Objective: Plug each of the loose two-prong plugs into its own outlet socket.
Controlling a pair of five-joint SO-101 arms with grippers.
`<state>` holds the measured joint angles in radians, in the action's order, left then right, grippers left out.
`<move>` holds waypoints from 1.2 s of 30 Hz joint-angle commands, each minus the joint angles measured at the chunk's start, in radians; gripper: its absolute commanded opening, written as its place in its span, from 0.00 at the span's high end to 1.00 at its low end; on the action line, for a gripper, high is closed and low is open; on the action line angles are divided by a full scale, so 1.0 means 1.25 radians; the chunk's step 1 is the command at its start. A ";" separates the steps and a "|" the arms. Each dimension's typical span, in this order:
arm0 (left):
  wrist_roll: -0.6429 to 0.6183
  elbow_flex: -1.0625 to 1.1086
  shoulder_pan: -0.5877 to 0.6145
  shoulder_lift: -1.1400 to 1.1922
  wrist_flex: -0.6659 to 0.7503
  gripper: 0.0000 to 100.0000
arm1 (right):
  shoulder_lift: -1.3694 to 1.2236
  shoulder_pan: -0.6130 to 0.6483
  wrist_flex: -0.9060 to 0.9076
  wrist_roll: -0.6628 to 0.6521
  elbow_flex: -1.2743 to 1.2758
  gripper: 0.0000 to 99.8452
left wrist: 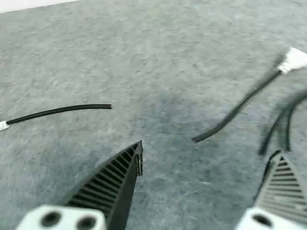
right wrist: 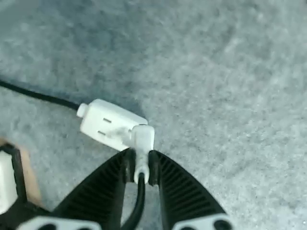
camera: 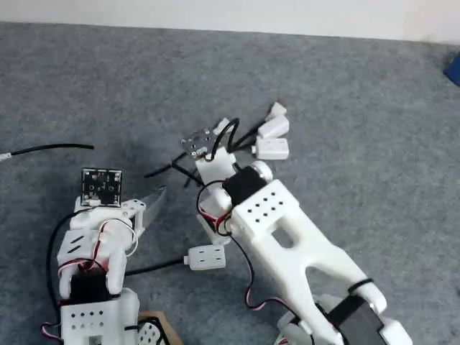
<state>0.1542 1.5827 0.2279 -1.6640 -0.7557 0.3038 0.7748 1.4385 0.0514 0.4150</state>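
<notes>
**Rt tool**: closed on a white two-prong plug, gripped at the neck. The plug's black cord runs back btw the fingers.

**Plug / socket:** plug head is held above one end of the face of a white outlet socket. The prongs are not seated. Slots on the socket face next to the plug are uncovered. The socket lies flat on the grey table, and its own black lead leaves from the end away from the plug.

**Lt tool**: open, fingers spread wide, nothing held, low over the table.
- Ahead of it lies a loose black cord w/ a white tip, well apart from the fingers.
- A second black cord ends nearer the tool and runs off to a small white end piece.

**High view:**
- A white slotted block w/ a black lead lies btw the two arms, just beside the rt arm.
- Three white cord-end pieces are clustered just past that arm's wrist, w/ black cords trailing from them. Plug or socket: cannot tell.
</notes>
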 commanded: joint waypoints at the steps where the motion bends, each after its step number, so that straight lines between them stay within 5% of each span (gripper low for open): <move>1: -0.009 0.002 0.010 0.001 0.031 0.62 | 0.015 0.029 0.014 -0.007 -0.017 0.99; 11: -0.010 0.004 0.014 0.001 0.044 0.62 | 0.015 0.031 0.100 0.011 -0.134 0.99; 26: -0.010 0.008 0.014 0.001 0.050 0.62 | 0.007 0.031 0.003 0.171 -0.036 0.99; 36: -0.010 0.008 0.014 0.001 0.050 0.62 | 0.008 0.089 0.023 0.173 0.010 0.99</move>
<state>0.1542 1.5965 0.2294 -1.6640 -0.7158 0.3038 0.8332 1.4507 0.2585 0.4166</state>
